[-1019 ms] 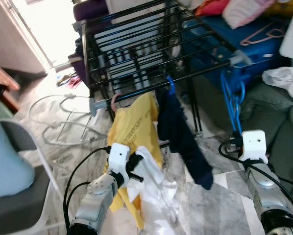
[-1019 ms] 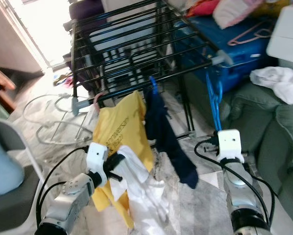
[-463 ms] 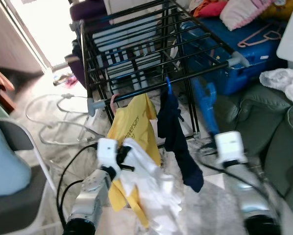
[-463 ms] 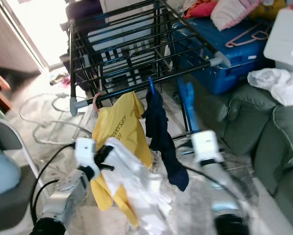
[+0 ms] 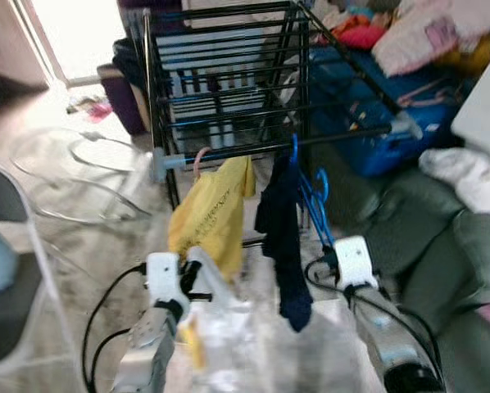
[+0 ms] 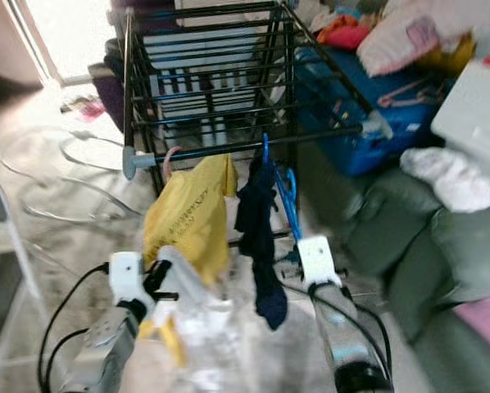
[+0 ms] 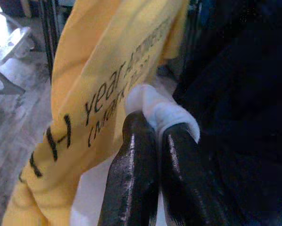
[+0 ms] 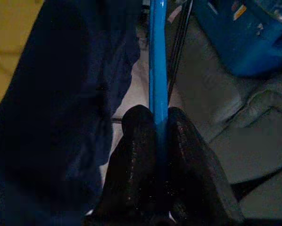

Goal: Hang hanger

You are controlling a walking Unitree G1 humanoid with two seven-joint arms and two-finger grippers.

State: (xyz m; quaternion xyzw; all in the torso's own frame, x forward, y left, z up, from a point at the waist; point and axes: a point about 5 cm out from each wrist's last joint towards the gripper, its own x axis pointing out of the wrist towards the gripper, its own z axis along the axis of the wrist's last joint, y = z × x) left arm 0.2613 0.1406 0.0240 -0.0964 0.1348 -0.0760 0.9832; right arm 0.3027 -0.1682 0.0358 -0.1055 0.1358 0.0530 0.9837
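Left gripper (image 7: 153,129) pinched a white garment (image 7: 157,110) below the drying rack (image 5: 229,90), by the yellow shirt (image 5: 208,213). Right gripper (image 8: 155,125) clamped the blue hanger (image 8: 158,56), beside the navy garment (image 5: 282,237) under the rack's front rail.

The yellow shirt (image 7: 108,70) has black letters on it, in the middle left of the left wrist view. The word "year" can be read there. Under it is a second line that starts with "(", and the rest is too blurry to read.
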